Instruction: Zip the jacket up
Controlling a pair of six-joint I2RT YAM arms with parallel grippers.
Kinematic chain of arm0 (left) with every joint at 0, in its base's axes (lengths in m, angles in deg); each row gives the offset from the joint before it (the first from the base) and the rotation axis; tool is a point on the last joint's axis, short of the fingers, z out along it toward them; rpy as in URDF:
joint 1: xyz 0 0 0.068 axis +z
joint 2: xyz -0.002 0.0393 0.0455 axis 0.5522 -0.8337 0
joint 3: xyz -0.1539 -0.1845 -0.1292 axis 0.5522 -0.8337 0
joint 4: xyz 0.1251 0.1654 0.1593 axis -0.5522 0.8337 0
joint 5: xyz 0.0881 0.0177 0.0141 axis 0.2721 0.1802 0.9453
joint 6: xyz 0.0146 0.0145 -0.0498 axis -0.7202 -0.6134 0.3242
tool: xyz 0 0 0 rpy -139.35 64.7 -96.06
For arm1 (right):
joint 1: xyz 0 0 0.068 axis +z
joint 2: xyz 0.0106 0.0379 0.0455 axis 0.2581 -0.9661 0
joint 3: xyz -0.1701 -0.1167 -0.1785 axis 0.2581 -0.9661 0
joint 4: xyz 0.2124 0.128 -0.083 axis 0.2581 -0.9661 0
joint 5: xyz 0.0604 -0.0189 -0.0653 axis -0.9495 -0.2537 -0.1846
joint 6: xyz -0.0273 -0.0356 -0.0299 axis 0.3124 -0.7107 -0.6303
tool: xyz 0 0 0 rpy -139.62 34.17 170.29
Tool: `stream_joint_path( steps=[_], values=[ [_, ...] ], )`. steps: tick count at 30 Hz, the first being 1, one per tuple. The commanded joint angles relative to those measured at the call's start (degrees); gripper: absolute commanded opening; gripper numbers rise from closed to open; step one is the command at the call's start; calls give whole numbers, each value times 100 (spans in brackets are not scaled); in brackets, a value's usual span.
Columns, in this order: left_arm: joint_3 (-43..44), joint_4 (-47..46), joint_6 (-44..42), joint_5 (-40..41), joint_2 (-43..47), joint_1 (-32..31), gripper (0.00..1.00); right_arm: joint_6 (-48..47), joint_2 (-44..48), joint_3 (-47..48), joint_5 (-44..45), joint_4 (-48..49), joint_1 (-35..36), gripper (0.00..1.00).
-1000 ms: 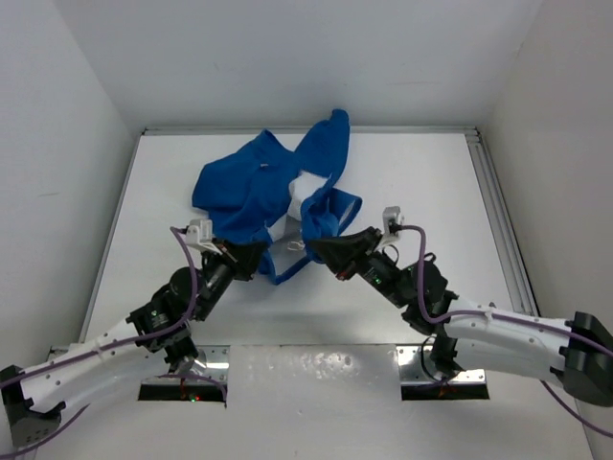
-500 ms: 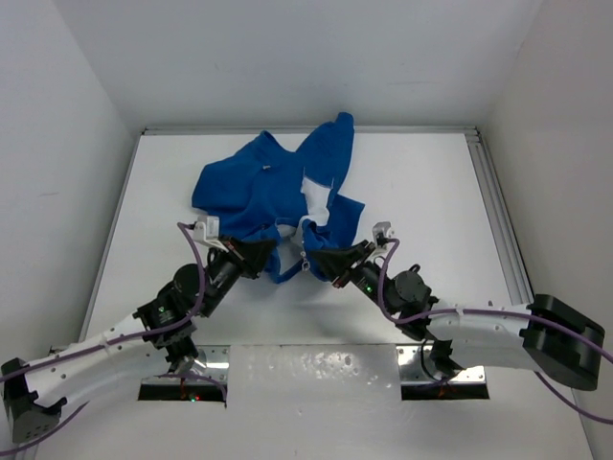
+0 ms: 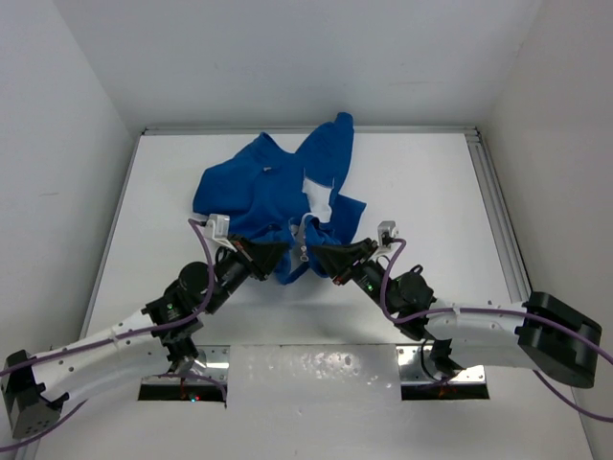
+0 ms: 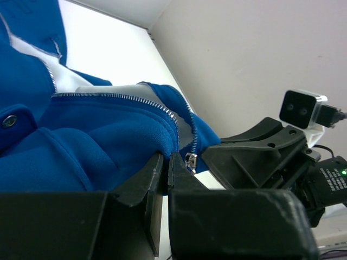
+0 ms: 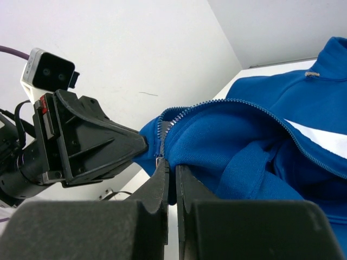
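Fleece, top view: the jacket (image 3: 273,182) lies crumpled mid-bench (image 3: 431,182), bulk toward the far side, its near hem lifted betw. the two arms. The left gripper (image 3: 271,254) and the right gripper (image 3: 314,256) meet almost tip to tip at that hem. Each is pinched down on a bottom corner of the front opening, w/ next to no gap betw. the jaws. Left wrist view: the left jaws are closed on the blue edge just beside the zipper teeth (image 4: 119,98). A small metal slider (image 4: 190,161) hangs just right of them, close to the right gripper's black tip. Right wrist view: the right jaws are nipped on the other front edge, teeth running off up and right along the cloth. The left gripper's tip is at the same bunch, touching or just apart, can't tell. Handling, my read: light, soft, floppy, prob. a bit stretchy, so it'll sag and fold wherever unsupported. Not fragile, not slippery, but thick pile could jam in the teeth. Best holds: the edge right at the zipper's bottom end to keep it taut, plus the slider, which is small and needs a precise pinch.
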Motion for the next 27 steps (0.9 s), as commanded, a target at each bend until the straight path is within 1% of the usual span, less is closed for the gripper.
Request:
stream_joint_path(
  steps=[1, 11, 27],
  values=[
    [0, -676, 109, -360, -28, -15, 0, 70, -15, 128, 23, 601, 7, 0],
    [-35, -861, 109, -457, -116, -15, 0, 70, -129, 216, 40, 610, 7, 0],
    [17, -905, 65, -396, -362, -15, 0, 88, -33, 146, 14, 654, 7, 0]
  ],
)
